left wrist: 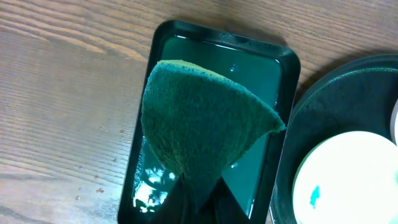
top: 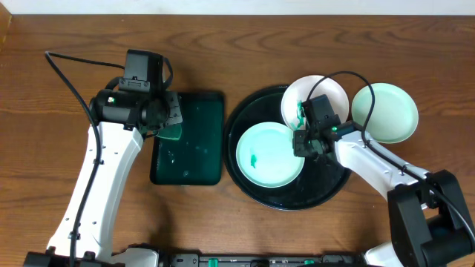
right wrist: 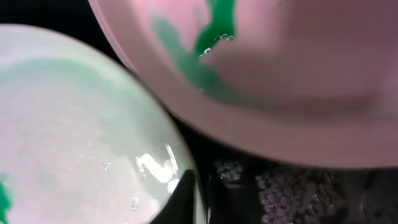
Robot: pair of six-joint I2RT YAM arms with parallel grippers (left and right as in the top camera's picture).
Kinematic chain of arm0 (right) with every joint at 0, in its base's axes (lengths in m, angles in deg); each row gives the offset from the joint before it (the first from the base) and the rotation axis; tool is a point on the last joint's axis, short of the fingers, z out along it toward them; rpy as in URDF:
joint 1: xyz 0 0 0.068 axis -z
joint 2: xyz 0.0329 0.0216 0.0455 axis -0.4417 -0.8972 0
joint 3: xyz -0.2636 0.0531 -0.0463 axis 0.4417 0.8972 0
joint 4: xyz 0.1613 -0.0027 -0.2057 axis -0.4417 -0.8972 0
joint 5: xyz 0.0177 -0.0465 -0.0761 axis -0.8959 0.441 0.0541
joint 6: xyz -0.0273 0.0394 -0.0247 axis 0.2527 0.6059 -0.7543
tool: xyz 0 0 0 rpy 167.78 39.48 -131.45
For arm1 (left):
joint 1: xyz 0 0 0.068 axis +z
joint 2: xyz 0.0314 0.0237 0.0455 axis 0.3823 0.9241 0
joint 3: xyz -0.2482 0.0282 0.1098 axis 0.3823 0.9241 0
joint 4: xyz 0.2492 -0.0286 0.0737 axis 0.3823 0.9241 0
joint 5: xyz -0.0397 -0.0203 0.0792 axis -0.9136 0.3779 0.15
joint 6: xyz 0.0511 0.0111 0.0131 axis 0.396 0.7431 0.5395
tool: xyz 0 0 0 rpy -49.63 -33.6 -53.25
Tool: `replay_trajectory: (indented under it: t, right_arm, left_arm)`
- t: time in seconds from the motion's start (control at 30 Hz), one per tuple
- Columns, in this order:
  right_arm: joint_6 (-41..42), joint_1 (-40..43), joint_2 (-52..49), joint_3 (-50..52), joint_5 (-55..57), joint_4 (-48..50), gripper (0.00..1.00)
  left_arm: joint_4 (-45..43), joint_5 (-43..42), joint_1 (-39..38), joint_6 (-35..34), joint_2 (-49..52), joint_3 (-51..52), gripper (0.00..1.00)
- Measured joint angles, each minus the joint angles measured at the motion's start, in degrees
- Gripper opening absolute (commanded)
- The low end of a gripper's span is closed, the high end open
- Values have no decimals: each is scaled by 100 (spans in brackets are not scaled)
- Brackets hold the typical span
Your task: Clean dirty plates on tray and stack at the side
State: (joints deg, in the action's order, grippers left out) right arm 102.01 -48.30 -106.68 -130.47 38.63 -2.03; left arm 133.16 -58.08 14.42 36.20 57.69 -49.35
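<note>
Now closed right hand [top: 303,142] at mint plate [top: 267,156] right rim.

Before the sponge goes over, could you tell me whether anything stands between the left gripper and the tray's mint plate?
Nothing visible does. Between the left gripper, holding the sponge, and the plate lie only the low rims of the green tray and black tray.

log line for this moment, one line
left hand shut on sponge over green tray | right hand shut at mint plate rim on black tray | white plate smeared
</note>
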Motion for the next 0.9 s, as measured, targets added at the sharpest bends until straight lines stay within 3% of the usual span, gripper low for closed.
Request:
replay_trajectory:
  t: [0.4,0.47,0.53,0.9]
  right_arm:
    - [210,-2,339,4,-48,-719,1]
    - [334,-2,487,4,-48,-732,22]
    - [372,-2,557,4,-33,-710,31]
    - [400,-2,197,4,66,-391,32]
  left_arm:
    - [17,0,0,-2,0,0,7]
    - [15,0,0,0,0,0,7]
    - [17,0,0,0,0,0,7]
    - [33,0,0,0,0,0,7]
